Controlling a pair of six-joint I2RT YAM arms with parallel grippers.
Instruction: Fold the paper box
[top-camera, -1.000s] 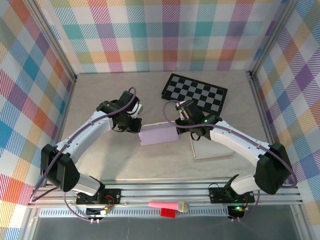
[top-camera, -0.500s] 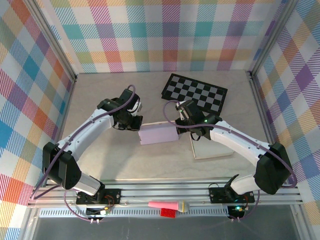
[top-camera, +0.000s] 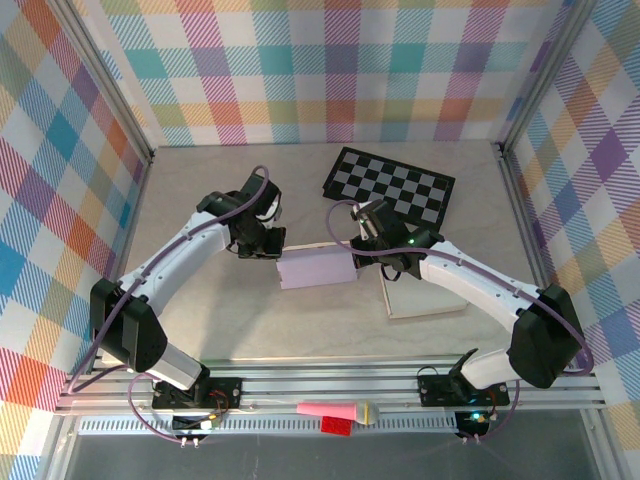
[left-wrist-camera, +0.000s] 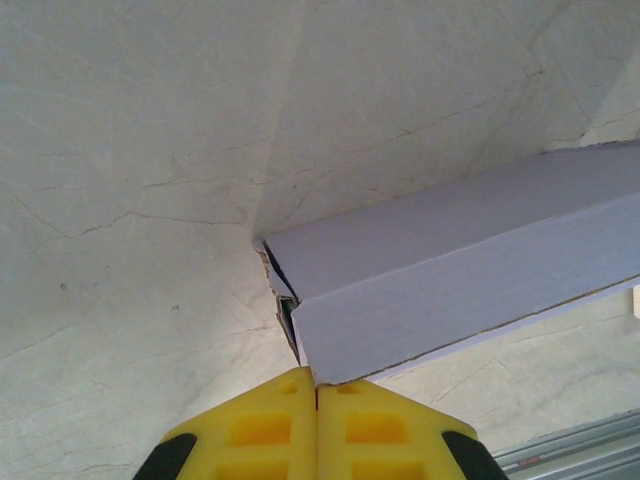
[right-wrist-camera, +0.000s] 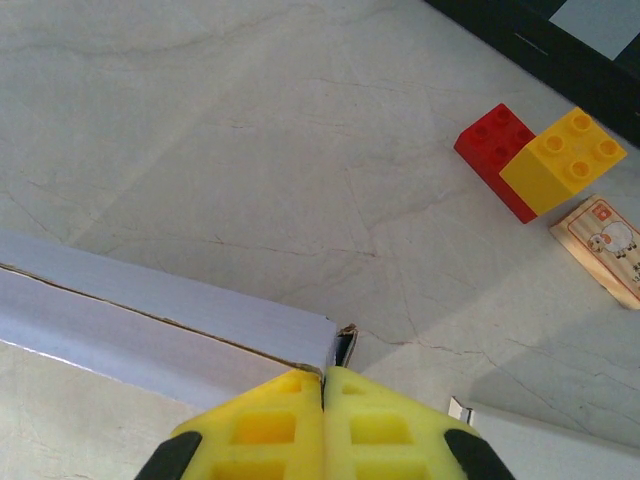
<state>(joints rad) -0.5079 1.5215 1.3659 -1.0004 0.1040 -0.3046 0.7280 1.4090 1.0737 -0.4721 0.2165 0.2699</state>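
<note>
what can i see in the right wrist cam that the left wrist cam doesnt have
Right wrist view: a red brick touching a yellow brick, a wooden sheep card and the checkerboard edge. Left wrist view: a metal rail and the box's ragged open end. Shared: the lavender paper box on the pale table, with yellow fingers pressed together at a box corner, for the left gripper and the right gripper alike. Whether paper is pinched is unclear.
</note>
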